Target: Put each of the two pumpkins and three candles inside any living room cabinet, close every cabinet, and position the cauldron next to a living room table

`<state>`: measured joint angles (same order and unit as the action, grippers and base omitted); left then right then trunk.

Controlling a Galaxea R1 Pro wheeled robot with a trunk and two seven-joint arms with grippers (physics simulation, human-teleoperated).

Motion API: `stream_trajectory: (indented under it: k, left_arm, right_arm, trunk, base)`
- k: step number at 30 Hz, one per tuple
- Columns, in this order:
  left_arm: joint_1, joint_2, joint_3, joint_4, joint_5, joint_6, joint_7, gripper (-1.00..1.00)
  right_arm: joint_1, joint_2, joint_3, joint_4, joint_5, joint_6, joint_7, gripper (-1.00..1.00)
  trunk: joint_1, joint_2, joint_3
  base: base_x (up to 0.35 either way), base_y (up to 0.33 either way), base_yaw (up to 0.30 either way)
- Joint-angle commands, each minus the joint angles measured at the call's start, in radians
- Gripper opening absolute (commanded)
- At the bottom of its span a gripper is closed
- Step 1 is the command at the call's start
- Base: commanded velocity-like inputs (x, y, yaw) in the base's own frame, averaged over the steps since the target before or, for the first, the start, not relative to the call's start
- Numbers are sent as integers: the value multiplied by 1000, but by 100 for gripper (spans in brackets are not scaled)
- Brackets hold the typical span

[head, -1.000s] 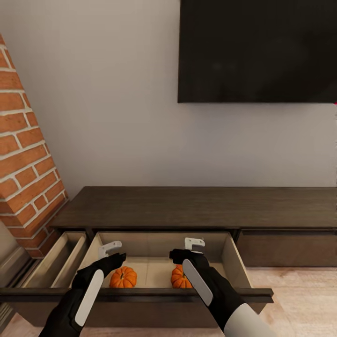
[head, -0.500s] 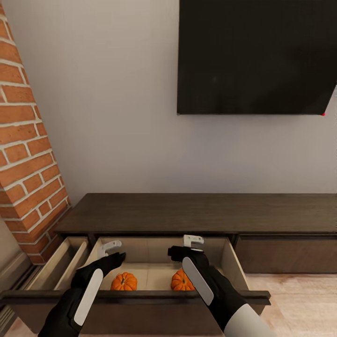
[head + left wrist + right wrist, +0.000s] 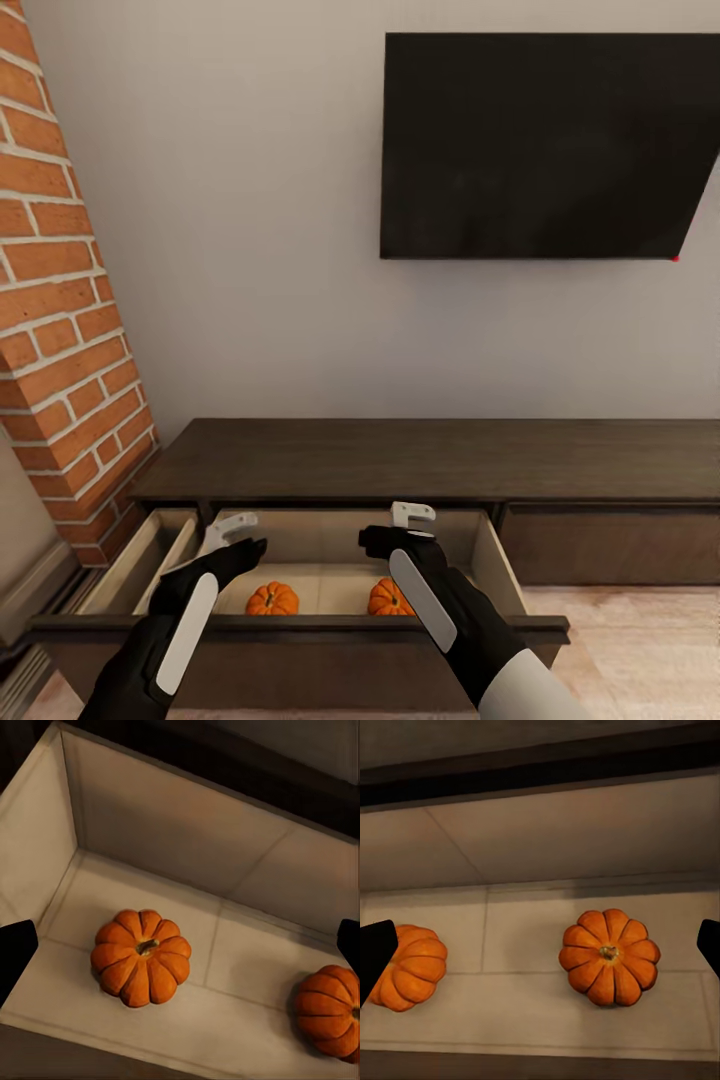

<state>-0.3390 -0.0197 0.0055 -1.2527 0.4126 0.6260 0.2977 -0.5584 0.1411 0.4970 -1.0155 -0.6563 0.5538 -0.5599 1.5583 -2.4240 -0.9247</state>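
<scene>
1. The long dark-brown cabinet (image 3: 420, 458) runs along the grey wall under a black wall-mounted TV (image 3: 545, 145), with a red brick column (image 3: 60, 300) at its left end.
2. Its wide middle drawer (image 3: 300, 630) stands pulled out, pale beige inside, and a narrower drawer (image 3: 130, 565) to the left of it is open too.
3. Both pumpkins sit on the floor of the wide drawer, upright with stems up, well apart from each other.
4. The left pumpkin (image 3: 272, 599) lies just below the left gripper (image 3: 232, 530); the left wrist view looks straight down on it (image 3: 141, 956).
5. The right pumpkin (image 3: 388, 598) is partly hidden behind the right arm in the head view; the right wrist view shows it whole (image 3: 609, 955).
6. The left gripper hovers above the drawer with its fingers spread wide, grasping nothing.
7. The right gripper (image 3: 412, 518) hangs over the drawer as well, fingers parted and empty.
8. Neither gripper touches a pumpkin.
9. The cabinet section to the right has its front closed.
10. Light wooden flooring (image 3: 640, 640) shows at the lower right.
</scene>
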Motion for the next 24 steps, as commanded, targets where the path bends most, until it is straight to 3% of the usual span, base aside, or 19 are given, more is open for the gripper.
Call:
stream_trajectory:
  k: [1,24]
  left_arm:
    - [0,0,1,0,0,6,0,100]
    - [0,0,2,-1,0,12,0,100]
  right_arm:
    - [0,0,0,0,0,0,0,100]
    - [0,0,1,0,0,1,0,100]
  trunk:
    - [-4,7,3]
    - [-92,168,75]
  base:
    - [-14,4,0]
    - [-62,17,0]
